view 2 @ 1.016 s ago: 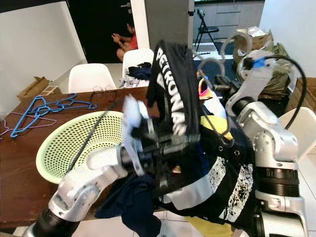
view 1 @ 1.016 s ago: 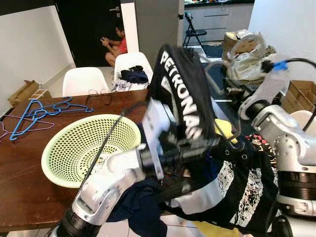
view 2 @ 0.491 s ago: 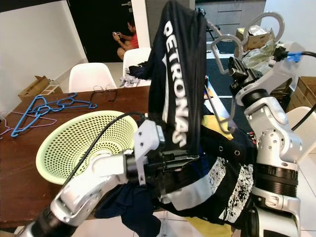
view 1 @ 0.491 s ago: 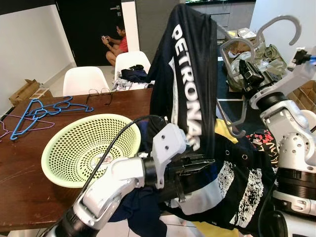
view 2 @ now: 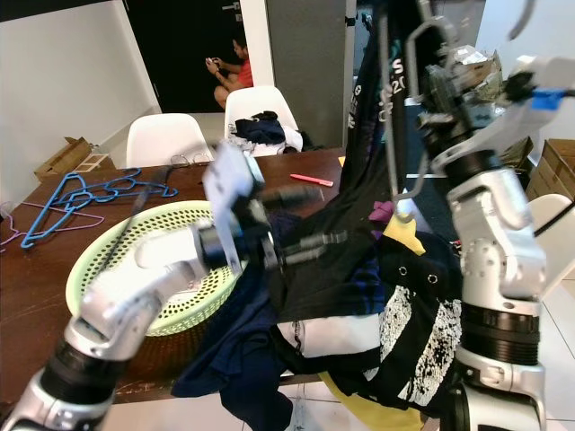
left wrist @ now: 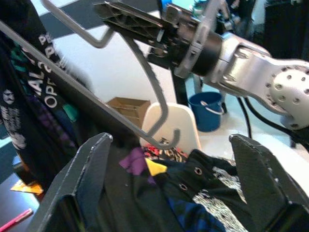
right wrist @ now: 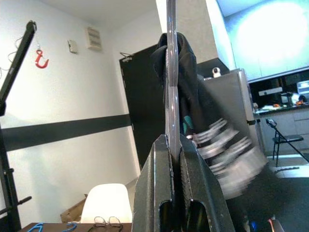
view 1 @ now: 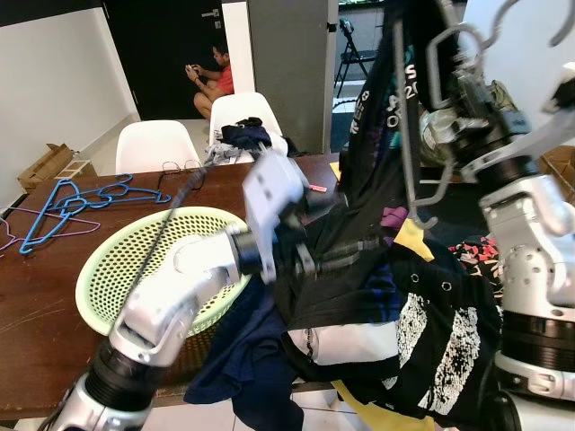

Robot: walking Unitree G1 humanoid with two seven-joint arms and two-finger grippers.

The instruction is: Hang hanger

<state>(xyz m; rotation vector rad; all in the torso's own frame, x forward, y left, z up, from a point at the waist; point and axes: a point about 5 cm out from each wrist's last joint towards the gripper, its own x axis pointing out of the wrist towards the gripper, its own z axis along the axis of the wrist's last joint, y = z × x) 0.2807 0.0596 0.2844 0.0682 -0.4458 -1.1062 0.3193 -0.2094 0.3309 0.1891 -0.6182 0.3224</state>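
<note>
Right end effector [right wrist: 175, 159] clamped on grey plastic hanger [view 1: 422, 135], raised high with black printed shirt [view 1: 382, 117] draped (above brown wooden worktop [view 1: 45, 296]). Left end effector [left wrist: 174, 159] spread apart, just below hanger.

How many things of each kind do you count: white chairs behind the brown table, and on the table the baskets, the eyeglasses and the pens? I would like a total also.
white chairs: 2
green basket: 1
eyeglasses: 1
pink pen: 1
Total: 5
</note>
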